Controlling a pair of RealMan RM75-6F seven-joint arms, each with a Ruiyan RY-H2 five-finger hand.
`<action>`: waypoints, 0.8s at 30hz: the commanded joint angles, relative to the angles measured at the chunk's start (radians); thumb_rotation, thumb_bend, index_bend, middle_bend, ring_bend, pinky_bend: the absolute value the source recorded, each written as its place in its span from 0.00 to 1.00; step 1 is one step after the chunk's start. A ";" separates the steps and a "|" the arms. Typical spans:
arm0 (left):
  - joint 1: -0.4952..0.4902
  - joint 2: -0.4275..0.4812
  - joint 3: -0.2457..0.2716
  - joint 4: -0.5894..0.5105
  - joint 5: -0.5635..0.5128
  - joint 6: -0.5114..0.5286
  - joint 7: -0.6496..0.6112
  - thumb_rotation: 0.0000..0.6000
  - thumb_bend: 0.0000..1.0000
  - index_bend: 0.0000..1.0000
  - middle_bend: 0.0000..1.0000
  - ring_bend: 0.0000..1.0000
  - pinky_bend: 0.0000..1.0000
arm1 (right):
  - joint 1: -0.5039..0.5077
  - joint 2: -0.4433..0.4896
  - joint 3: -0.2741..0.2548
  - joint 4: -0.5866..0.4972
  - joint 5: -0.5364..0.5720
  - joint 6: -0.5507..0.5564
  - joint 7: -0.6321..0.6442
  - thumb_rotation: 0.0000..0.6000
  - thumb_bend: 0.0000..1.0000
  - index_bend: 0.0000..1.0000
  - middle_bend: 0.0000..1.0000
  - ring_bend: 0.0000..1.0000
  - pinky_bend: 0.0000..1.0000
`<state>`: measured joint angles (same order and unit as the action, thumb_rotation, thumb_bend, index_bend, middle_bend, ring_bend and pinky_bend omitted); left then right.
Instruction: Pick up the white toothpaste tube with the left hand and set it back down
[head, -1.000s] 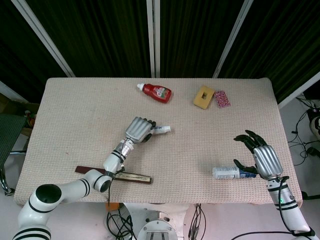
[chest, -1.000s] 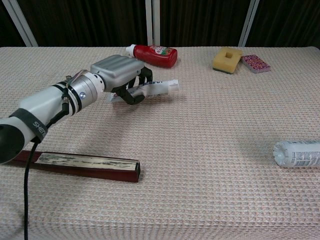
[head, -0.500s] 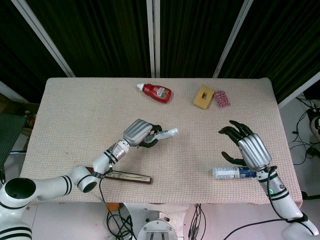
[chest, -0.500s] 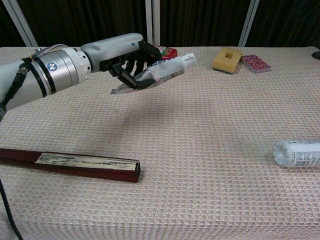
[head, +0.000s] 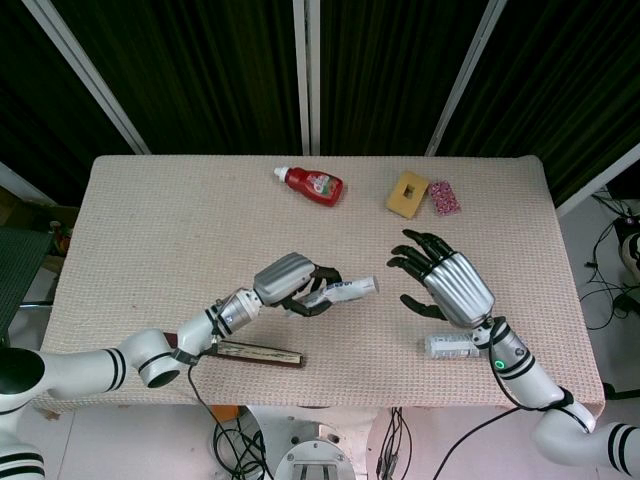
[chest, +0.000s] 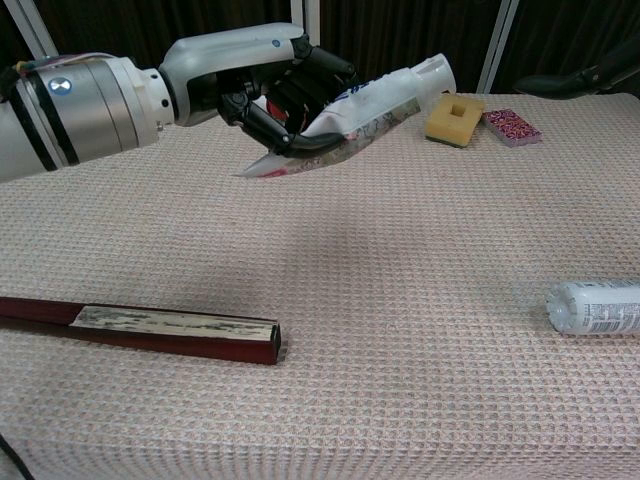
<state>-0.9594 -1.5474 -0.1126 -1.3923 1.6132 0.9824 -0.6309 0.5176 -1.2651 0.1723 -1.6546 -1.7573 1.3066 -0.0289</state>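
My left hand (head: 289, 279) (chest: 262, 82) grips the white toothpaste tube (head: 345, 292) (chest: 375, 105) and holds it well above the table, cap end pointing right and slightly up. Its fingers curl under and around the tube's flat end. My right hand (head: 448, 284) hovers open over the right side of the table, fingers spread, holding nothing. In the chest view only its dark fingertips (chest: 590, 78) show at the top right edge.
A red ketchup bottle (head: 312, 183) lies at the back. A yellow sponge (head: 407, 193) (chest: 453, 118) and a pink patterned packet (head: 445, 197) (chest: 511, 126) sit at the back right. A clear bottle (head: 452, 346) (chest: 596, 307) lies front right, a dark wooden bar (head: 255, 351) (chest: 150, 328) front left.
My left hand has lifted the tube off the table, raising it and carrying it nearer and to the right. My right hand has risen and moved left.
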 joint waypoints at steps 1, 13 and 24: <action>-0.007 0.012 0.009 -0.009 0.019 0.013 -0.017 0.94 0.72 0.62 0.75 0.67 0.71 | 0.011 -0.017 -0.005 0.018 -0.019 0.013 -0.004 1.00 0.16 0.36 0.32 0.12 0.27; -0.030 0.035 0.018 -0.035 0.039 0.019 -0.076 0.94 0.73 0.62 0.75 0.67 0.71 | 0.043 -0.073 -0.021 0.087 -0.073 0.064 0.008 1.00 0.18 0.42 0.34 0.14 0.29; -0.038 0.052 0.024 -0.054 0.035 0.018 -0.081 0.93 0.74 0.62 0.75 0.67 0.71 | 0.064 -0.097 -0.025 0.118 -0.085 0.094 0.027 1.00 0.20 0.49 0.36 0.17 0.30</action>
<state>-0.9975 -1.4954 -0.0883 -1.4460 1.6479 1.0005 -0.7120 0.5810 -1.3611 0.1479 -1.5371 -1.8420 1.4002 -0.0023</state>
